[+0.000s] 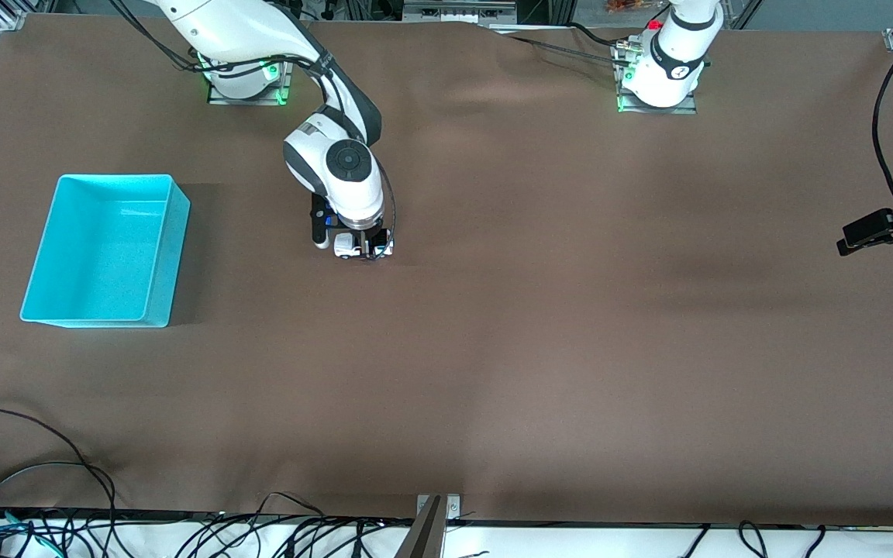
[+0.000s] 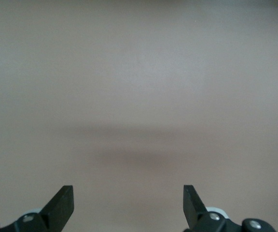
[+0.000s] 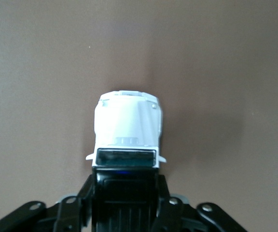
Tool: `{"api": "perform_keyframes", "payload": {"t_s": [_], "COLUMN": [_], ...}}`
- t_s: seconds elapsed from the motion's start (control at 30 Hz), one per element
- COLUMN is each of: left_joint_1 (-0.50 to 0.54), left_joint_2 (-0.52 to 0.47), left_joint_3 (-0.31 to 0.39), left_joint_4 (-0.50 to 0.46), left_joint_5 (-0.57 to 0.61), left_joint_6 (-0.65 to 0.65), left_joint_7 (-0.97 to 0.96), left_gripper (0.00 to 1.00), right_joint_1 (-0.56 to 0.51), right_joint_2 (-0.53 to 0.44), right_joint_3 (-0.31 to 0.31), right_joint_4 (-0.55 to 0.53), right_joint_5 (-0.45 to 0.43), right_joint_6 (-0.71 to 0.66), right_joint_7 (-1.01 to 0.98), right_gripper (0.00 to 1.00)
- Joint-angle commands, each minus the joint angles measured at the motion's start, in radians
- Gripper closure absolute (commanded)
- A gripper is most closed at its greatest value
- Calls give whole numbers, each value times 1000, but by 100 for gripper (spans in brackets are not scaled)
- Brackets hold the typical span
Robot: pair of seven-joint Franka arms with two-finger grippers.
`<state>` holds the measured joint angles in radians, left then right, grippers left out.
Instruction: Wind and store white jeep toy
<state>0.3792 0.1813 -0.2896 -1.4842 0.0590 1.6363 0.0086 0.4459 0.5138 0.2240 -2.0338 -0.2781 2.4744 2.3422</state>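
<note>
While bare brown worktop (image 1: 539, 349) spreads wide around it, the right gripper (image 1: 367, 249) pinches the white jeep toy (image 1: 353, 247), jaws clamped; the left gripper (image 2: 128, 203) waits, jaws spread.

The white jeep toy (image 1: 353, 246) is showing a white hood, dark windscreen and black roof. The bin (image 1: 74, 310) is glowing plain cyan. The table cover (image 1: 570, 310) is lying matte brown, unpatterned. Both arms are wearing white shells with black joints and black fingers (image 2: 62, 203).
</note>
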Motion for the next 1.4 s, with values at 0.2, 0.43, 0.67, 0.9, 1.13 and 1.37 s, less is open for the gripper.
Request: {"api": "perform_keyframes", "payload": {"t_s": [0.2, 0.43, 0.67, 0.9, 1.13, 1.37], "left_joint_1": [3, 3, 3, 3, 1, 1], "left_joint_2": [-19, -17, -17, -17, -16, -16], "left_joint_3": [1, 1, 1, 1, 1, 1], "left_joint_4": [-15, -15, -15, -15, -15, -15], "left_joint_5": [-30, -30, -30, -30, -30, -30], "left_joint_6": [-10, -10, -10, -10, -10, -10], "left_joint_7": [17, 17, 17, 17, 17, 17], "left_gripper": [0, 0, 0, 0, 0, 0], "right_joint_1": [5, -6, -42, -124, -199, -239], "right_joint_2": [3, 2, -1, -8, -21, -32], "right_joint_3": [-12, -15, -14, -14, -14, -15], "right_joint_4": [84, 222, 314, 392, 442, 452], "right_joint_5": [-27, -24, -7, 51, 97, 102], "right_joint_6": [-61, -235, -362, -443, -502, -540], "right_joint_7": [26, 0, -112, -271, -386, -432], "right_gripper": [100, 100, 100, 100, 100, 100]}}
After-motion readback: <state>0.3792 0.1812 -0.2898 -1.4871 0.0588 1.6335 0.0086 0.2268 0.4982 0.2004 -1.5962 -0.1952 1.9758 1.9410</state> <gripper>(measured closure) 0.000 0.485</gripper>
